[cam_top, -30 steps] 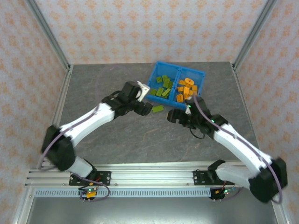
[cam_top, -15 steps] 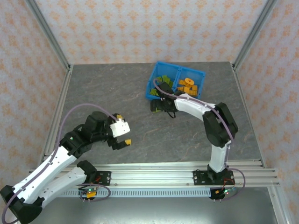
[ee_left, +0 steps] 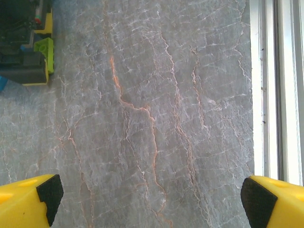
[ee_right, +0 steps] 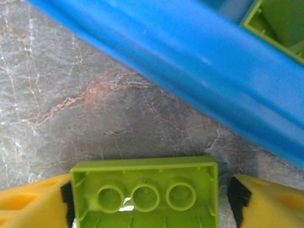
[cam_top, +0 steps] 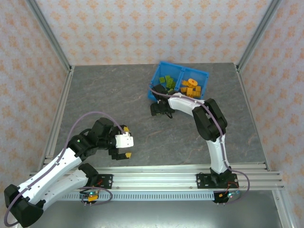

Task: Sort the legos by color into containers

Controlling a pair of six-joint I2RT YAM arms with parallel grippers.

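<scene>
Two grippers: both with their jaws apart.
Right gripper [ee_right: 147, 202]: its yellow fingers [ee_right: 33, 204] stand on either side of a lime green brick [ee_right: 145, 187]. One pad is against the brick's end, and a thin gap shows at the other, so it is not clamped.
Brick: hollow underside faces the wrist camera, three round tubes showing. It lies outside the blue bin [ee_right: 190, 71], near the wall, with a strip of table [ee_right: 71, 85] between.
Left gripper [ee_left: 149, 199]: spread wide and holding nothing, over bare grey table near the arm bases.
Bin: towards the far edge of the table, turned at an angle.
Left compartment: green legos [cam_top: 166, 81].
Right compartment: orange legos [cam_top: 191, 86].
Right arm: from above, it bends back so that its gripper [cam_top: 156, 110] sits at the bin's near left corner.
</scene>
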